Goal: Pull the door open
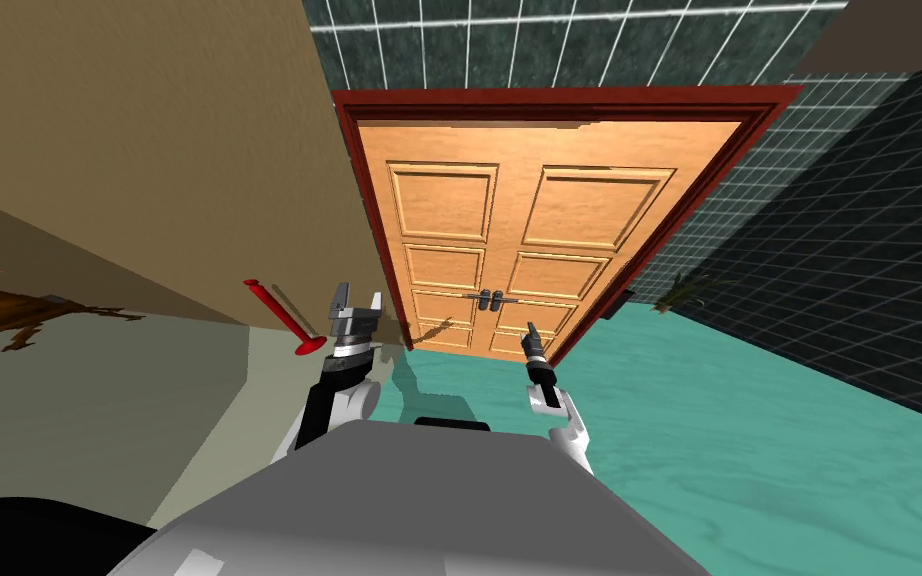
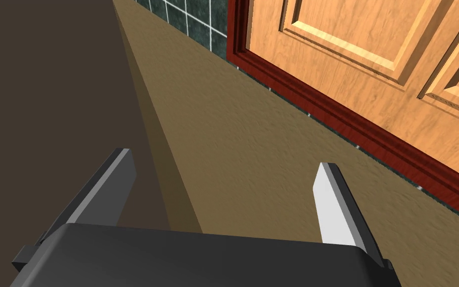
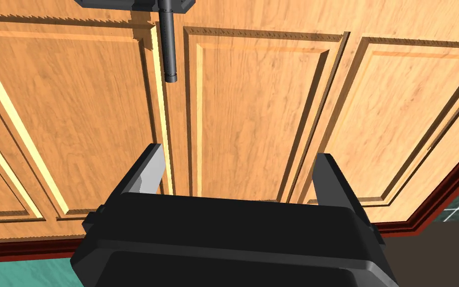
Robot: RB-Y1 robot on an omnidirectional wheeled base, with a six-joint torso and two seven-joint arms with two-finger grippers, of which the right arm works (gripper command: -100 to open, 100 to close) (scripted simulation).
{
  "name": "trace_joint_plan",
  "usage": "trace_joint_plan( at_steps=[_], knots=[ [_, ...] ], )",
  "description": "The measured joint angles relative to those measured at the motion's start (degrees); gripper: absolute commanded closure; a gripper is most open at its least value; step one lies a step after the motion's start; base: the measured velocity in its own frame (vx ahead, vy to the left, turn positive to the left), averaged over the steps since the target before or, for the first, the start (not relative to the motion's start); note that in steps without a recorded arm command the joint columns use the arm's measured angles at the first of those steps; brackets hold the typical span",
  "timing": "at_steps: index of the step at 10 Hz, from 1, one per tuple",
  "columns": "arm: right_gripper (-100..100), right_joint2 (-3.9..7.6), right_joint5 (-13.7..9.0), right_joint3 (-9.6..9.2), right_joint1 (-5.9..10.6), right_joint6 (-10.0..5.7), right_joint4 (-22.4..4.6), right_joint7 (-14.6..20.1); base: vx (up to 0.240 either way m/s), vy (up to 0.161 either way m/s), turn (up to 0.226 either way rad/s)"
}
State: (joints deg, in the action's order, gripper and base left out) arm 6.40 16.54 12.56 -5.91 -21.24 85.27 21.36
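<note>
Door point(image 1: 539, 240): double-leaf, orange-brown wood with raised panels, upper middle of the head view. Both leaves sit inside the frame, with no gap showing at the seam.
Door frame point(image 1: 369, 200): dark red, runs round both leaves.
Handles point(image 1: 490, 299): pair of dark levers at the seam, low on the door in the head view, just above and left of the right gripper point(image 1: 530, 342).
Right gripper, wrist view point(image 3: 238, 174): fingers spread apart, nothing between them. It points at the door panels close to the seam.
Handle vs right fingers: one dark lever point(image 3: 168, 50) hangs from its plate ahead of the fingertips. It is roughly in line with one finger and outside the gap. It is apart from the finger, with no contact.
Left gripper point(image 2: 223, 189): fingers spread wide, holding nothing. In the head view it sits left of the door's lower corner, well apart from the handles.
Left gripper aim: tan wall point(image 2: 253, 149) beside the frame, with a strip of door leaf off to one side.
Floor point(image 1: 749, 430): teal, lower right of the head view.
Tiled wall point(image 1: 849, 250): dark tiles, right of the door and above it.
Red object point(image 1: 284, 318): thin rod on a round base, just left of the left gripper. I cannot tell what it is.
Plant point(image 1: 684, 290): small, at floor level right of the frame.
</note>
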Motion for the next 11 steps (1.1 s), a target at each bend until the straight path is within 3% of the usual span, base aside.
trace_joint_plan(
  at_steps=[2, 11],
  knots=[
    [-100, 0.49, 0.81, 0.66, 1.28, 0.71, -2.44, 1.23, 0.116, -0.067, 0.081],
    [-100, 0.42, 4.35, 3.08, 6.15, 2.95, -12.04, 4.72, 0.129, -0.057, 0.088]
  ],
)
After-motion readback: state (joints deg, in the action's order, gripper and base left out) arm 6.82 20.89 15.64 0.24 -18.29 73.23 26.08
